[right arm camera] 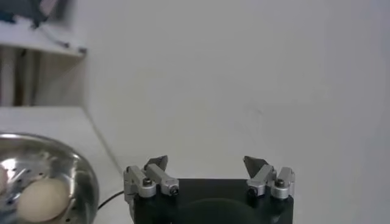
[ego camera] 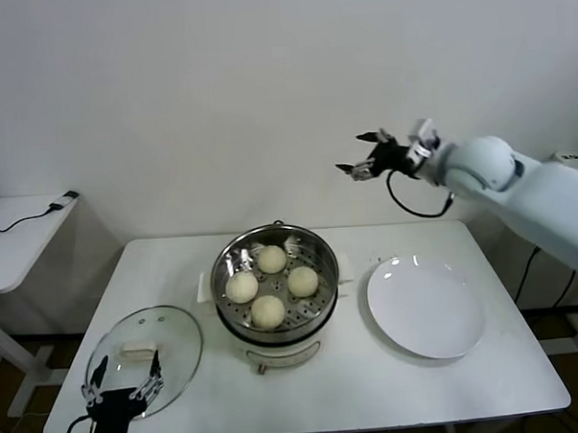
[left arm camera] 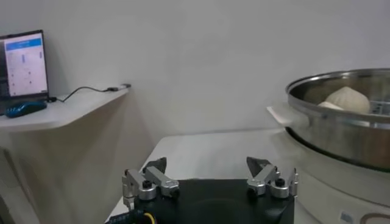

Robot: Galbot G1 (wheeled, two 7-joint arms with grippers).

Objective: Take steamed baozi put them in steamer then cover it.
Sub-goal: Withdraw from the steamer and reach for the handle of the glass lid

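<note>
From the head view, four small round cream-white steamed baozi (ego camera: pixel 272 284) sit on the perforated tray inside the round shiny stainless-steel steamer (ego camera: pixel 272 243), which stands mid-worktop on its cream-white base; the loading looks done, so covering is what remains. The round clear glass cover (ego camera: pixel 179 339) with its cream-white handle lies flat near the front left corner of the white worktop (ego camera: pixel 373 381), close to the edge, and the left pincer (ego camera: pixel 122 378) hovers well above its near rim with fingers spread, holding nothing, placed, I judge, to take that handle. The right pincer (ego camera: pixel 370 159) is raised high up to the right of the steamer, spread and empty, which keeps the air over the pot free for the lid. A flat white round plate (ego camera: pixel 426 306) lies bare, just right of the steamer. In the left wrist view the left pincer (left arm camera: pixel 208 173) stands spread, with the steamer's steel wall (left arm camera: pixel 341 134) near and a bun (left arm camera: pixel 348 98) showing above the rim. In the right wrist view the right pincer (right arm camera: pixel 208 171) is spread before bare wall, the steamer rim (right arm camera: pixel 82 173) and a bun (right arm camera: pixel 41 198) below.
</note>
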